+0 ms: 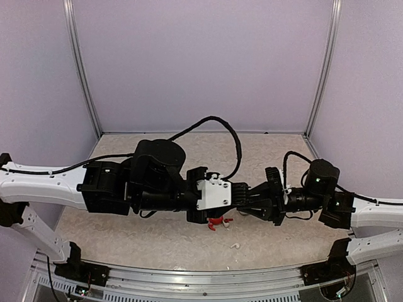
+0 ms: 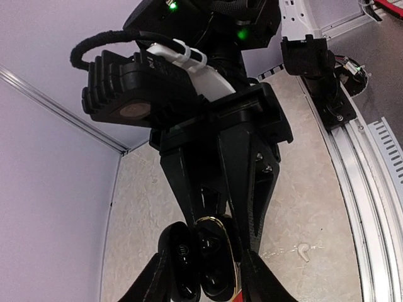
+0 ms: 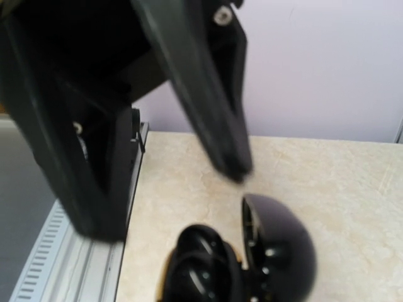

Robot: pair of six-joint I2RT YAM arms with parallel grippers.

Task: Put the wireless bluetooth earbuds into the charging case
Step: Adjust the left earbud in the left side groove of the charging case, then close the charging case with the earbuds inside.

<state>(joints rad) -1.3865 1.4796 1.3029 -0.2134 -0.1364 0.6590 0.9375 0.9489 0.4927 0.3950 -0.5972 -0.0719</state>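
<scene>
An open black charging case with a gold rim sits between the fingers of my right gripper, which is holding it. Its lid is swung out to the left. Dark glinting shapes fill the case's wells; I cannot tell whether they are earbuds. In the right wrist view the case and lid lie just below my left gripper, which is open and empty. In the top view the two grippers meet nose to nose at the table's middle. A white earbud lies loose on the table.
A red case lies on the table under the left gripper. The metal rail runs along the near table edge, with the right arm's base bolted to it. Lilac walls close in the back and sides.
</scene>
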